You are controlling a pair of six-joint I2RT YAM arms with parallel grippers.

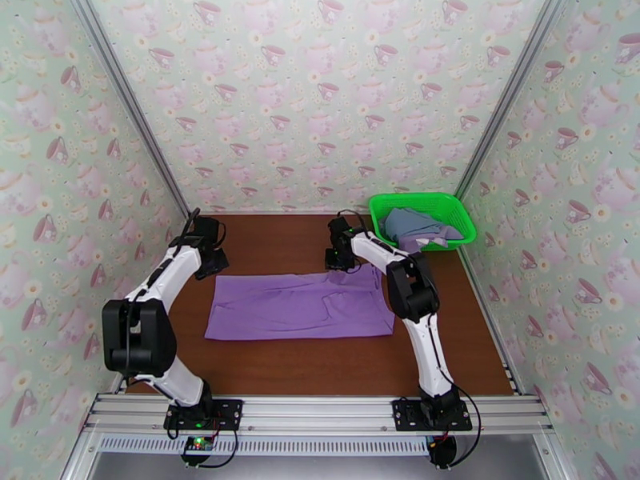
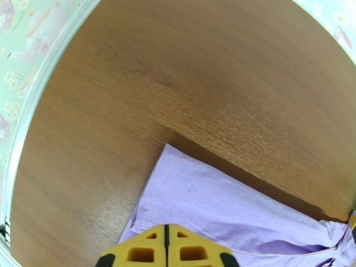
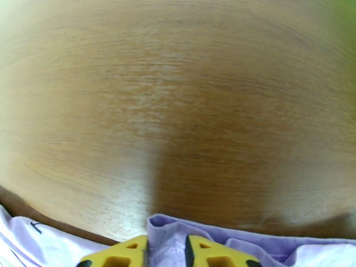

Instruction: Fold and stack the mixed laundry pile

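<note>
Here we are on the first garment. The bright purple cloth shirt (image 1: 300, 306) lies spread flat across the middle of the brown wooden surface (image 1: 320, 370), with its long sides parallel to the near edge. The green plastic mesh basket (image 1: 416, 199) sits in the far right corner. It holds the dusty blue-grey cloth garment (image 1: 410, 223), with a pale lavender-grey one (image 1: 422, 243) draped at its near rim. Neither is folded or stacked yet.

Both arms reach to the shirt's far edge. The right jaws are clamped on a pinch of purple cloth on the shirt's far edge, well in from its far right corner. In the right wrist view the fabric bunches up between the yellow fingertips (image 3: 133, 243), though that view is smeared. The left jaws are together at the far left corner. The left wrist view shows the hemmed corner just ahead of the closed yellow fingertips (image 2: 122, 253), and we cannot tell whether any cloth is nipped between them.

We judge the step in hand to be the first fold, bringing the far edge over towards the near edge. The next move calls for a firm hold with both arms, so the left grip wants checking. Then the two arms should lift and travel together, so the edge comes over straight and the lower layer does not drag.
</note>
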